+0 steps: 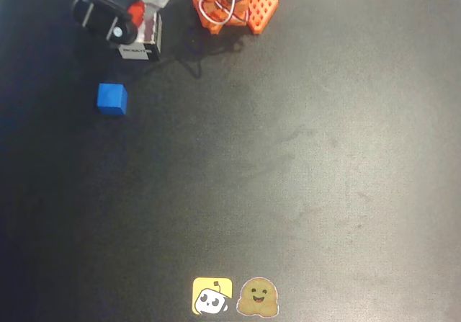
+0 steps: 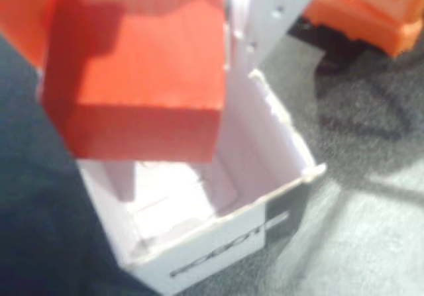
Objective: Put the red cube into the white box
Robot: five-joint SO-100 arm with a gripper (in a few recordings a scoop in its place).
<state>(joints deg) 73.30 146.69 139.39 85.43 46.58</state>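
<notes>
In the wrist view the red cube [image 2: 146,104] hangs just above the open top of the white box [image 2: 225,236], over its left part. My gripper [image 2: 142,51] is shut on the cube, with an orange finger [image 2: 26,11] on its left and a white finger [image 2: 265,18] on its right. The box has a pale inside and dark lettering on its near wall. In the overhead view the gripper [image 1: 124,16] is at the top left, above the white box [image 1: 146,42], which it partly hides.
A blue cube [image 1: 112,98] lies on the black table [image 1: 288,163] just below the box in the overhead view. The orange arm base [image 1: 238,5] stands at the top centre. Two stickers [image 1: 234,296] sit at the bottom edge.
</notes>
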